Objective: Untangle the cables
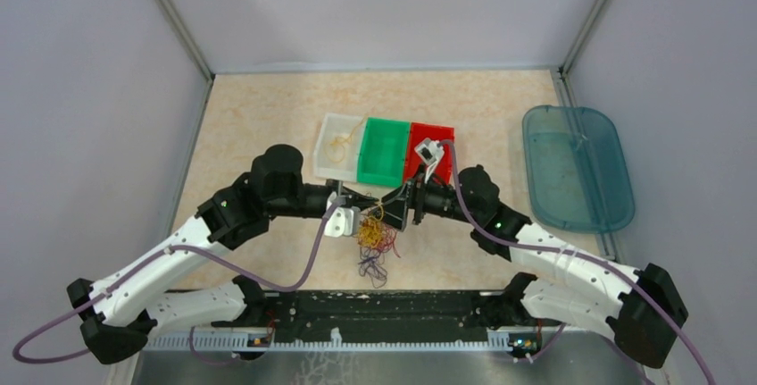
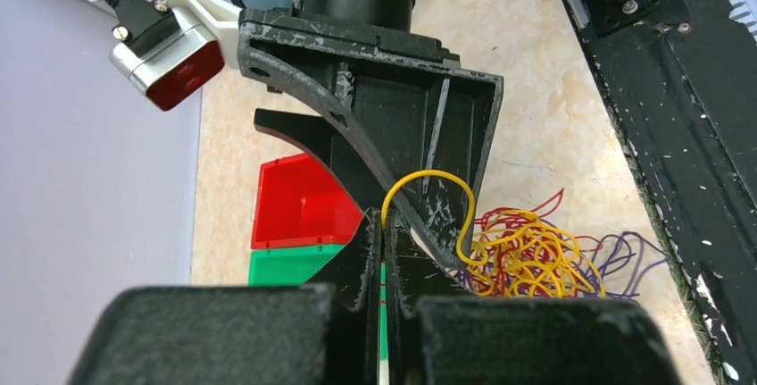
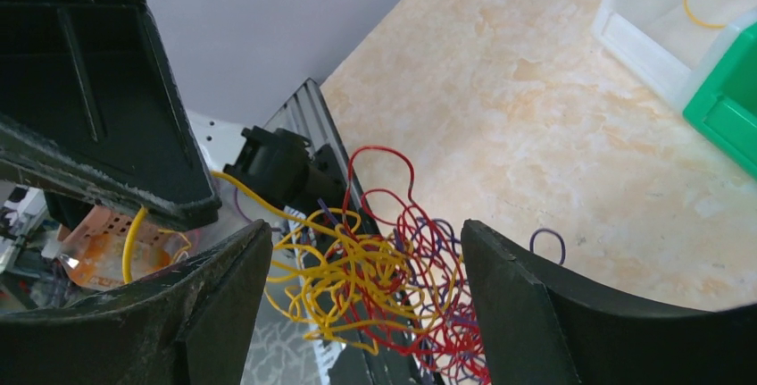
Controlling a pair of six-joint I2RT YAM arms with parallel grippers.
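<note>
Mid-untangle: one strand pinched, the knot at centre frame.

On the table (image 1: 268, 117), the two arms meet at the middle of the top view. The left gripper (image 2: 384, 229) is clamped tight on a yellow cable (image 2: 428, 175) that loops out of the cables (image 1: 376, 238), a red, yellow and purple knot just below both wrists. The right gripper (image 3: 366, 242) stands wide, holding nothing, with the knot showing between its fingers. The bins (image 1: 386, 148) sit just above. This looks like the pulling-apart step: next, the right should close on the bundle while the left draws the strand free.
</note>
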